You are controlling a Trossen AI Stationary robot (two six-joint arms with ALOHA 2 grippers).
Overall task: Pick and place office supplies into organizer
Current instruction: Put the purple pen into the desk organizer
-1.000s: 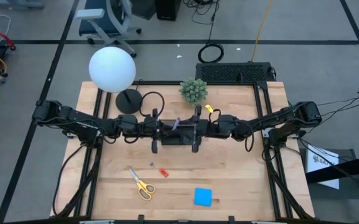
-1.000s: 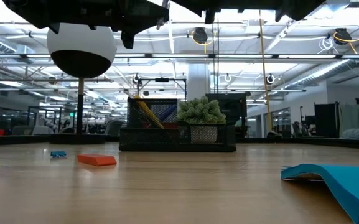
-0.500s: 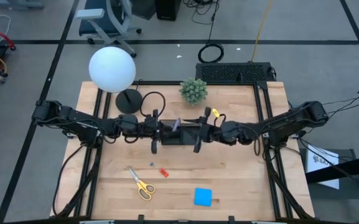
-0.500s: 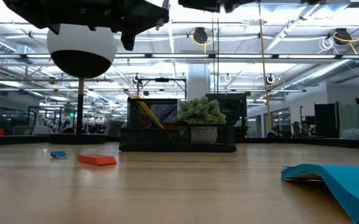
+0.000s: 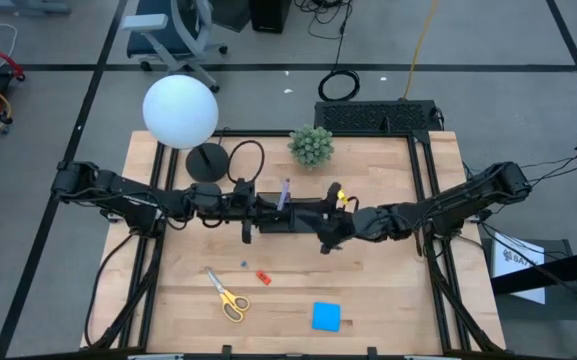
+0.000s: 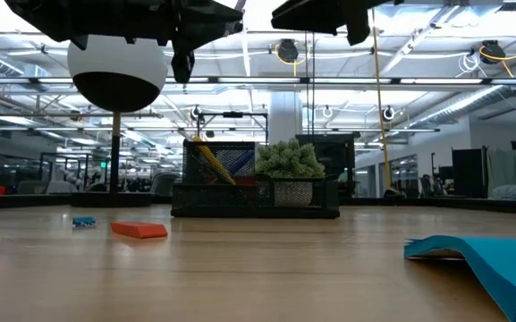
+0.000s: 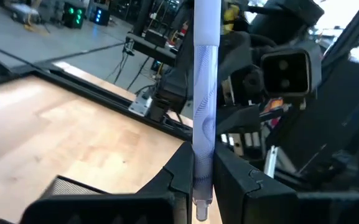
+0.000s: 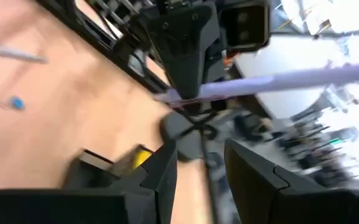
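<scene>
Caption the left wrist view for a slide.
Left gripper shut on a slim purple pen above the light wooden table, facing the right arm.

Purple pen [image 7: 204, 93] is held upright over black organizer [image 5: 286, 221]; scissors [image 5: 227, 294], blue note pad [image 5: 326, 316], red piece [image 5: 263, 277] are spread on worktop [image 5: 388, 300].

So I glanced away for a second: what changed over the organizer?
The right gripper, jaws open, turned and dipped a little, its fingers still above the organizer. The left gripper stayed put, shut on the purple pen. Scissors and note pad unmoved.
</scene>
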